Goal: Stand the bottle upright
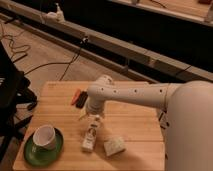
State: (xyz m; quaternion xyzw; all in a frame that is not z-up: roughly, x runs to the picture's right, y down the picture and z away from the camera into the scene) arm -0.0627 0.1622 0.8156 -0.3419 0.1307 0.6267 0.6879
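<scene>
Your gripper (91, 114) sits low over the light wooden counter (135, 125), right at the far end of the small slim white plastic bottle with a dark-printed label (90, 134). You cannot tell how far its jaws are parted or whether they grip anything. The bottle lies on its side between the white cup (44, 136) on its green saucer (35, 152) and the flat pale rectangular block (114, 145).

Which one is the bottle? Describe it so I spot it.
On the wooden table, look just beneath the tool. The bottle lies there, between the green saucer and a pale block. It is slim, white and labelled; the block is flat and plain.
</scene>
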